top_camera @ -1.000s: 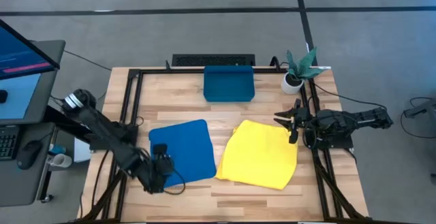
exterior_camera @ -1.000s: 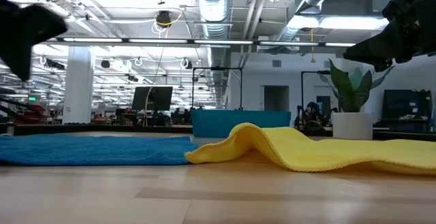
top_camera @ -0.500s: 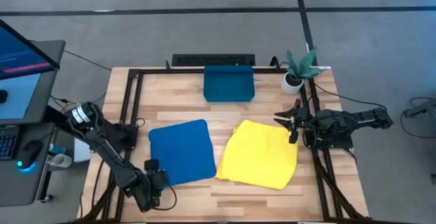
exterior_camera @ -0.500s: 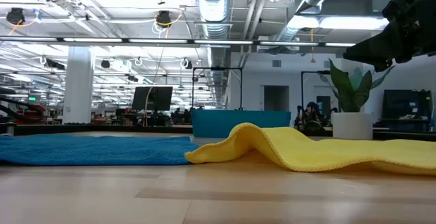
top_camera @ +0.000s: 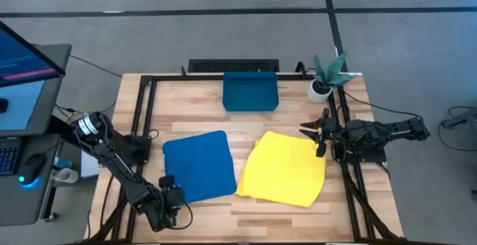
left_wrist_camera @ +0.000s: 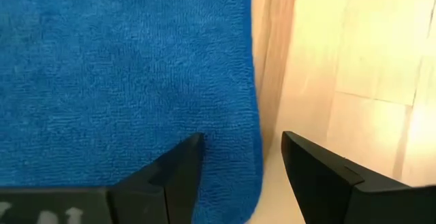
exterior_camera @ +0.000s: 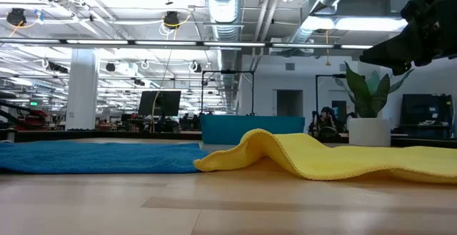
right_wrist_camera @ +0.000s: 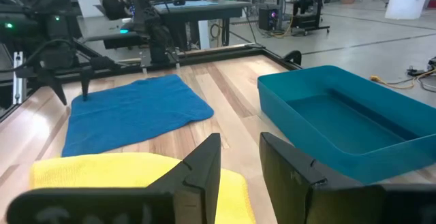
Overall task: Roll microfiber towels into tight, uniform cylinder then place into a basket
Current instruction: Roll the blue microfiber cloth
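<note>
Nearest, the left gripper (left_wrist_camera: 242,166) hangs unclenched, its fingers (left_wrist_camera: 178,173) straddling the blue towel's (top_camera: 199,165) near edge. Beyond lies the yellow towel (top_camera: 285,168), the right gripper (top_camera: 319,132) parted and empty over its far corner. Farthest sits the basket (top_camera: 250,91).

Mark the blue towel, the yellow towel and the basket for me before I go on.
blue towel (top_camera: 197,164): high view, middle of the flat cloth.
yellow towel (top_camera: 287,169): high view, middle of the cloth.
basket (top_camera: 250,101): high view, floor of the bin near the near wall.
</note>
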`<state>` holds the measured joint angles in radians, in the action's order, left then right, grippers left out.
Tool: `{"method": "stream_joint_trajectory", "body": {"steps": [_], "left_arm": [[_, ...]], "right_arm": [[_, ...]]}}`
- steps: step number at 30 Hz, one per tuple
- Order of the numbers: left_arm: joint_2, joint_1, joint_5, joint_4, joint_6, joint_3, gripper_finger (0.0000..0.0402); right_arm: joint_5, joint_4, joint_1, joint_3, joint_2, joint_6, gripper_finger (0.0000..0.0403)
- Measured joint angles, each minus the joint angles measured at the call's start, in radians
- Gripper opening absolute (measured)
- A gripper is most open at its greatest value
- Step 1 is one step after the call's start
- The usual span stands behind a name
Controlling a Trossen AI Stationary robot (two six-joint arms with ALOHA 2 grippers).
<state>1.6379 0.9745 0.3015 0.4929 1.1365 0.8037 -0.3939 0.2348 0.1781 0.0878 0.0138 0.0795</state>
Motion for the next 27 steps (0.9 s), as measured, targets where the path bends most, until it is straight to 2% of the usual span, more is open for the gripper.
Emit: {"method": "stream_joint_trajectory", "body": {"steps": [4,8,24,27], "left_arm": [[-0.001,0.002,0.015,0.032,0.024,-0.007,0.0193],[-0.002,0.002,0.019,0.078,0.038,-0.007,0.0171],[-0.001,0.002,0.036,0.066,-0.017,-0.009,0.0012],[-0.001,0.002,0.038,0.066,-0.017,-0.009,0.0005]], "right_arm": [[0.0,0.0,0.0,0.0,0.0,0.0,0.0127],[0.0,0.0,0.0,0.0,0.0,0.0,0.0127],[0.0,0.0,0.0,0.0,0.0,0.0,0.0127],[0.0,0.0,0.0,0.0,0.0,0.0,0.0127]]}}
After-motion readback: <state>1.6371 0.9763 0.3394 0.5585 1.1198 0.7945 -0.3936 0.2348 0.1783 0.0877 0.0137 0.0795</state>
